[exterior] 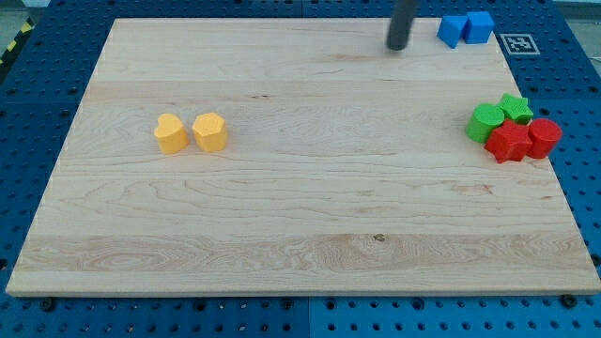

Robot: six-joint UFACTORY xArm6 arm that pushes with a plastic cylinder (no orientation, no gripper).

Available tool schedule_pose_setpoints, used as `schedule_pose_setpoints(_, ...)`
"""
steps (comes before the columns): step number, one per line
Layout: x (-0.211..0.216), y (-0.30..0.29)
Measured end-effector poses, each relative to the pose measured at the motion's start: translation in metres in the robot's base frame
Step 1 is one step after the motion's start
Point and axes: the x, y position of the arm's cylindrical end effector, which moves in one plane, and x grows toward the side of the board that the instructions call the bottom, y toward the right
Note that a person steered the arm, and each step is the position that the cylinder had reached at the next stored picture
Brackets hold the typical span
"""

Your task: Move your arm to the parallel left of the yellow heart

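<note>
While the rod descends from the view's top edge, my tip [398, 47] sits near the top right of the wooden worktop [310, 253], just left of two blue blocks [466, 28] that touch each other at the top right corner. No fingers are fitted to this rod, so nothing is held. The yellow heart [170, 133] lies well away on the view's left side, with a second yellow block [210, 131] just beside it on its right. A cluster sits at the right edge: a green block [486, 122], a green star [515, 107], and two red blocks [524, 139], all packed together. Bare wood lies between my tip and the yellow heart. A blue pegboard [38, 94] surrounds the worktop.
</note>
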Motion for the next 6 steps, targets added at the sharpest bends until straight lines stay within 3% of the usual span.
schedule_pose_setpoints(2, 0.048, -0.193)
schedule_pose_setpoints(4, 0.142, -0.356)
schedule_pose_setpoints(5, 0.190, -0.368)
schedule_pose_setpoints(6, 0.190, -0.321)
